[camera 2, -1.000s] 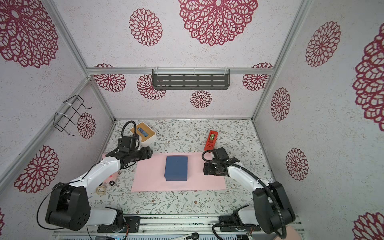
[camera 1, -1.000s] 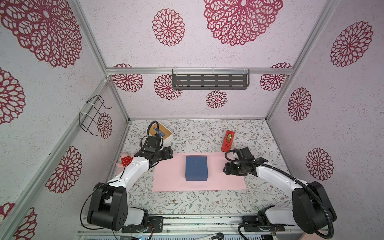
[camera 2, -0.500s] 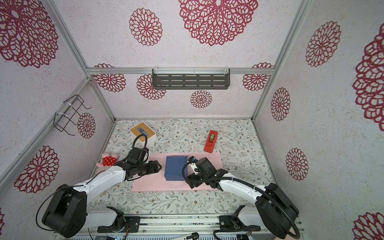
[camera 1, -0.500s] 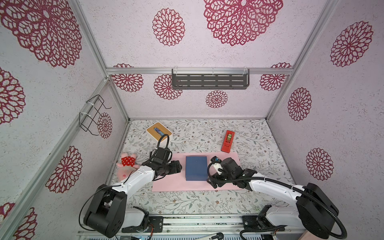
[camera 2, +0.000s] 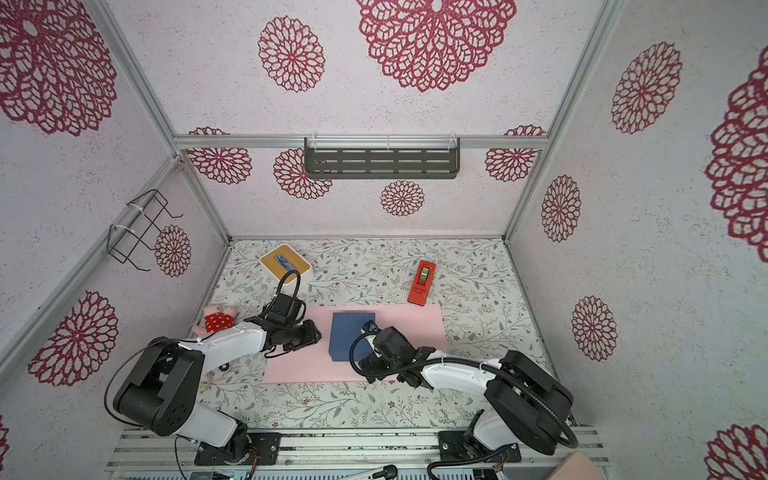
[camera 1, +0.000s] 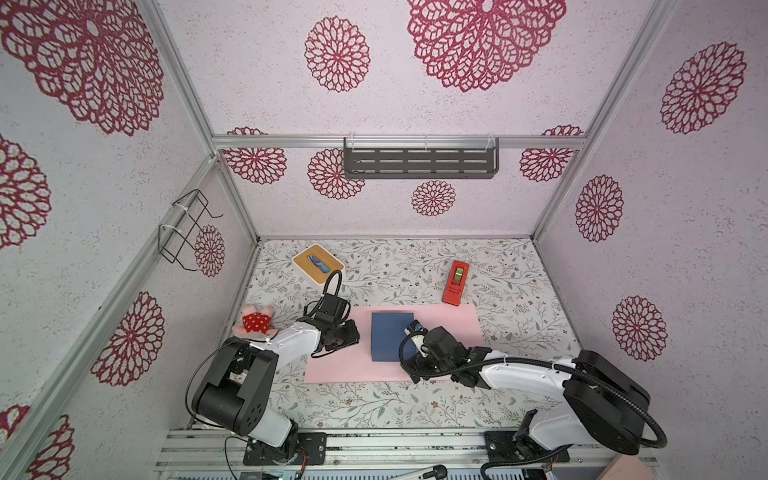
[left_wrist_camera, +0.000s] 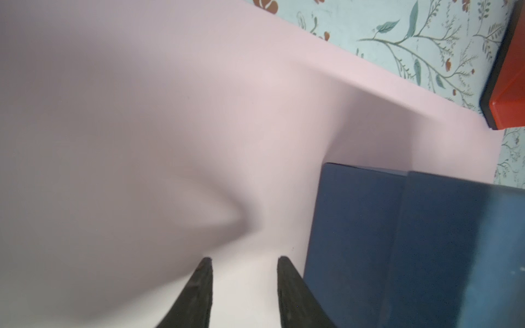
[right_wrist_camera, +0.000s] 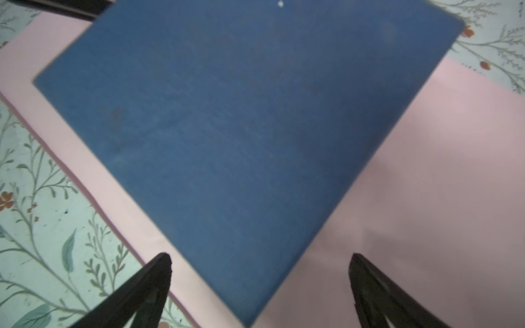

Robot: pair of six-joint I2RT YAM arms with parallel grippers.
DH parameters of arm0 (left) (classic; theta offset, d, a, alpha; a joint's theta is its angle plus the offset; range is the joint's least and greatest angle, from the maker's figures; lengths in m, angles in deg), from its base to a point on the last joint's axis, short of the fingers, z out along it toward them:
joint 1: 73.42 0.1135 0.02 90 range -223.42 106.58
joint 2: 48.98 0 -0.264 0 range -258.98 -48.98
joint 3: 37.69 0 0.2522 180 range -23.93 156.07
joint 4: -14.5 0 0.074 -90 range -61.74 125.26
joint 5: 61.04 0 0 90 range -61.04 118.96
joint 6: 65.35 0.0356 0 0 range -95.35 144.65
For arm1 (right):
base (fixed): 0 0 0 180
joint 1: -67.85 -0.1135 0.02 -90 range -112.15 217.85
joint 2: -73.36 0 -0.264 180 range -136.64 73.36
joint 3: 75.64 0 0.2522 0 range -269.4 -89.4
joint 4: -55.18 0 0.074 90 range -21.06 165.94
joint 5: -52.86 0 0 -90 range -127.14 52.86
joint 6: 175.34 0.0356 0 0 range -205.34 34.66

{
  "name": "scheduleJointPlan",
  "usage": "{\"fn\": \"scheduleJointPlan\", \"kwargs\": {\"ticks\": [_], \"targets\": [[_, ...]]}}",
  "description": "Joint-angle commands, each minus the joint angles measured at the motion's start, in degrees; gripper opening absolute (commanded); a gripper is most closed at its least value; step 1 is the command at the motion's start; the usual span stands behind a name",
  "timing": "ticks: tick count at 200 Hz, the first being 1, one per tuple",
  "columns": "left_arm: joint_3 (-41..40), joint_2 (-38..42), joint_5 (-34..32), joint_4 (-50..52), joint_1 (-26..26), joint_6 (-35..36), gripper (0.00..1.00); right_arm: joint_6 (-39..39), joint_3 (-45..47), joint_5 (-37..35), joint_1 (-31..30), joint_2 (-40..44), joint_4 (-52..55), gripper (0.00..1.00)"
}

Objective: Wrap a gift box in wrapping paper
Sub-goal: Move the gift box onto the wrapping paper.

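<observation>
Both arms have swung in from the ends of the pink wrapping paper [camera 1: 453, 328] to the blue gift box [camera 1: 390, 336], which sits mid-sheet on the table [camera 1: 415, 274]. The left claw [left_wrist_camera: 245, 258] has narrowed onto puckered paper; whether it grips, I cannot tell. The right claw [right_wrist_camera: 260, 254] has spread wide above the box. Folding looks about to begin.

Both top views look steeply down from high above the front edge, far off, and take in the whole table [camera 1: 395, 407] [camera 2: 332, 403]. The left wrist view sits close above the wrapping paper [left_wrist_camera: 170, 113], facing one side of the gift box [left_wrist_camera: 412, 241]. The right wrist view looks down from close range onto the gift box top. All four views share the gift box and the wrapping paper.
</observation>
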Motion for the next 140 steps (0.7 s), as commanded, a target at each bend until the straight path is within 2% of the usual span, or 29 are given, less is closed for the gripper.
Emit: {"fn": "scheduleJointPlan", "kwargs": {"ticks": [1, 140], "targets": [[-1.3, -0.9, -0.9, -2.0, 0.3, -0.6, 0.38, 2.9, -1.4, -3.5, -0.6, -1.5, -2.2, 0.99], [-2.6, -2.3, -0.1, -3.5, 0.3, 0.2, 0.34, 7.4, -4.0, -7.8, -1.3, -5.3, -1.8, 0.99]]}}
